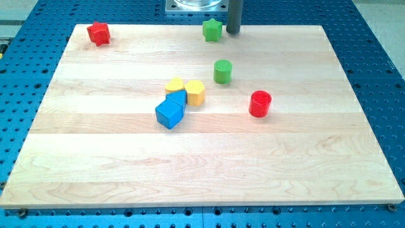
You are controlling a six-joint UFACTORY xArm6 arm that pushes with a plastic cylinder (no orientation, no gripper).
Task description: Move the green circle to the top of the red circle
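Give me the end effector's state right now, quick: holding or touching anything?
My tip: a bare rod, nothing to open or shut, holding nothing. It sits at the view's top edge, just right of the green star; contact cannot be told.

**Eight blocks on the board**

Two red blocks: a red star (98,33) at the top left corner of the wooden board (126,171), and a red circle (259,104) right of centre.

Two green blocks: a green star (212,30) at the top edge, and a green circle (222,71) below it.

Two yellow blocks near the centre: a yellow heart-like block (174,85) and a yellow hexagon (195,92).

Two blue pieces below these: a blue cube (169,114) and a smaller blue block (178,98), shape unclear.

One rod; my tip (233,32) is at the top edge.
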